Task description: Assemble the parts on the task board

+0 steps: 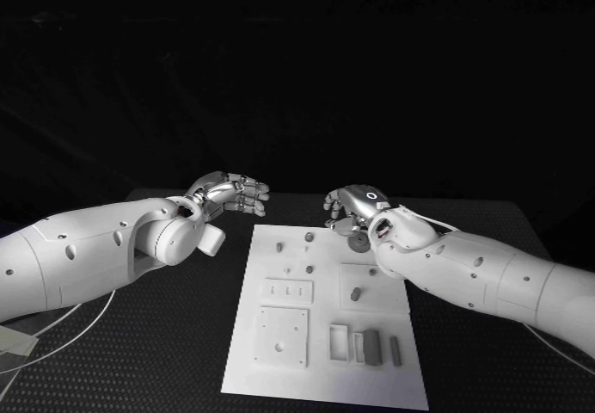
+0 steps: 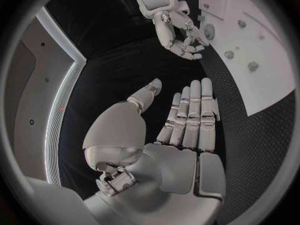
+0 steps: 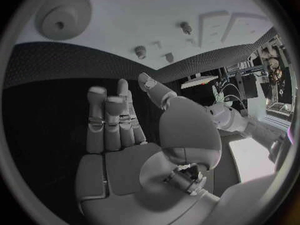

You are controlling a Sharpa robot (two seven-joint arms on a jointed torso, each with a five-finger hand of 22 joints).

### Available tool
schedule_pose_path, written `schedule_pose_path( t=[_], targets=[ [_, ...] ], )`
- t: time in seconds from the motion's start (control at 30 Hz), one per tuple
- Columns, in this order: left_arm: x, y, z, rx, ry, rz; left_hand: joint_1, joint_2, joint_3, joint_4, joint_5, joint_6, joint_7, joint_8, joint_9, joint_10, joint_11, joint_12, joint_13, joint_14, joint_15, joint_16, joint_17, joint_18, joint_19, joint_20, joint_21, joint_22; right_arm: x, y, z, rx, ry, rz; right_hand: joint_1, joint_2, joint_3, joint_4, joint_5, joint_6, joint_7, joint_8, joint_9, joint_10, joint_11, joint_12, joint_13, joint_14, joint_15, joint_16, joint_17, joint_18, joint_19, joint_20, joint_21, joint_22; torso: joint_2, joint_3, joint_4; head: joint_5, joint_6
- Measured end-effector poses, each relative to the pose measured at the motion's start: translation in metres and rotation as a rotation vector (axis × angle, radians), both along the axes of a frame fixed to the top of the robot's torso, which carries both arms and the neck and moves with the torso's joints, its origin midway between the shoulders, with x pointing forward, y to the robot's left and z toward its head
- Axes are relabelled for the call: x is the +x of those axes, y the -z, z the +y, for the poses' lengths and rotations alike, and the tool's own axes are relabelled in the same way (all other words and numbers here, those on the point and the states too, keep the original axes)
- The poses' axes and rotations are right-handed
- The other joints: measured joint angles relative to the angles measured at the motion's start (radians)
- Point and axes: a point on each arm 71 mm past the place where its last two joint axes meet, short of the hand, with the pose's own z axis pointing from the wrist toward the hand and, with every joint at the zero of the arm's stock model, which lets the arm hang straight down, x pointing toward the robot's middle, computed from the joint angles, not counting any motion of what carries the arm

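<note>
The white task board [image 1: 325, 383] lies in the middle of the black table. A round toothed part [image 1: 358, 243] lies at the board's far right corner, also seen as a gear [image 3: 62, 20] flat on the board. Small pegs [image 1: 279, 248] stand near the far end, and dark blocks [image 1: 371, 346] lie beside empty white trays at the near end. My right hand [image 1: 353, 209] hovers just beyond the gear, its palm [image 3: 125, 135] bare and fingers apart. My left hand [image 1: 232, 194] is off the board's far left corner, fingers [image 2: 190, 115] straight, holding nothing.
A raised square plate [image 1: 281, 335] and a slotted block [image 1: 286, 292] occupy the board's left half. White cables [image 1: 75, 331] run over the table [image 1: 162, 344] at the left, under my left arm. Black mat stretches on either side of the board.
</note>
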Motion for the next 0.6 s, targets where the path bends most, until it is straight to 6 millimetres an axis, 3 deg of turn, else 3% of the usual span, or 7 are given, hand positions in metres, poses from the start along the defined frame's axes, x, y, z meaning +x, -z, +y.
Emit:
schedule_pose_path(
  t=[0.27, 0.3, 0.4, 0.57, 0.6],
  targets=[
    [-0.001, -0.001, 0.002, 0.004, 0.004, -0.008, 0.0, 0.0, 0.0, 0.0, 0.0, 0.009, -0.011, 0.0, 0.001, 0.007, 0.0, -0.004, 0.002, 0.0, 0.0, -0.005, 0.006, 0.008, 0.0, 0.0, 0.0, 0.002, 0.012, -0.011, -0.049, -0.06, 0.069, 0.063, -0.02, -0.02, -0.037, 0.009, 0.0, -0.039, -0.003, -0.014, -0.01, 0.014, 0.0, -0.003, -0.007, 0.001, 0.004, 0.0, -0.005, 0.0, -0.001, 0.001, 0.0, 0.0, -0.002, 0.0043, -0.009, -0.007, 0.016],
    [-0.001, -0.001, 0.002, 0.004, 0.004, -0.008, 0.0, 0.0, 0.0, 0.0, 0.0, 0.009, -0.011, 0.0, 0.001, 0.009, -0.002, -0.004, 0.003, 0.0, 0.0, -0.005, 0.007, 0.008, 0.0, 0.0, 0.0, 0.003, 0.013, -0.009, -0.052, -0.071, 0.073, 0.078, -0.02, -0.02, -0.048, 0.007, 0.0, -0.04, -0.002, -0.014, -0.01, 0.042, -0.013, 0.013, 0.0, -0.001, -0.002, 0.0, -0.005, 0.0, -0.003, 0.004, 0.0, 0.0, -0.002, 0.0049, -0.0097, -0.009, 0.018],
    [-0.001, -0.001, 0.002, 0.005, 0.006, -0.01, 0.0, 0.0, 0.0, 0.0, 0.0, 0.009, -0.011, 0.0, 0.001, 0.014, 0.0, -0.004, 0.004, 0.0, 0.0, -0.005, 0.008, 0.008, 0.0, 0.0, 0.0, 0.004, 0.014, -0.005, -0.062, -0.104, 0.082, 0.122, -0.03, -0.03, -0.078, -0.001, 0.0, -0.04, -0.003, -0.014, -0.01, 0.087, -0.025, 0.044, 0.025, -0.004, -0.016, 0.0, -0.005, 0.0, -0.004, 0.003, 0.0, 0.0, -0.002, 0.0062, -0.0102, -0.015, 0.022],
    [-0.001, -0.001, 0.002, 0.005, 0.007, -0.011, 0.0, 0.0, 0.0, 0.0, 0.0, 0.009, -0.011, 0.0, 0.001, 0.014, 0.0, -0.004, 0.004, 0.0, 0.0, -0.005, 0.009, 0.007, 0.0, 0.0, 0.0, 0.005, 0.013, -0.001, -0.067, -0.136, 0.077, 0.168, -0.032, -0.032, -0.098, -0.01, 0.0, -0.041, -0.013, -0.014, -0.009, 0.114, -0.034, 0.08, 0.063, -0.01, -0.024, 0.0, -0.003, 0.0, -0.009, -0.002, 0.0, 0.0, 0.0, 0.007, -0.0093, -0.021, 0.024],
    [-0.001, -0.001, 0.002, 0.005, 0.007, -0.011, 0.0, 0.0, 0.0, 0.0, 0.0, 0.009, -0.011, 0.0, 0.001, 0.014, 0.0, -0.004, 0.004, 0.0, 0.0, -0.005, 0.009, 0.007, 0.0, 0.0, 0.0, 0.005, 0.013, -0.001, -0.067, -0.14, 0.073, 0.175, -0.034, -0.034, -0.112, -0.009, 0.0, -0.045, -0.021, -0.014, -0.009, 0.122, -0.039, 0.129, 0.116, -0.005, -0.035, 0.009, 0.0, 0.0, -0.009, -0.002, 0.0, 0.0, 0.0, 0.007, -0.0092, -0.022, 0.024]
  ],
)
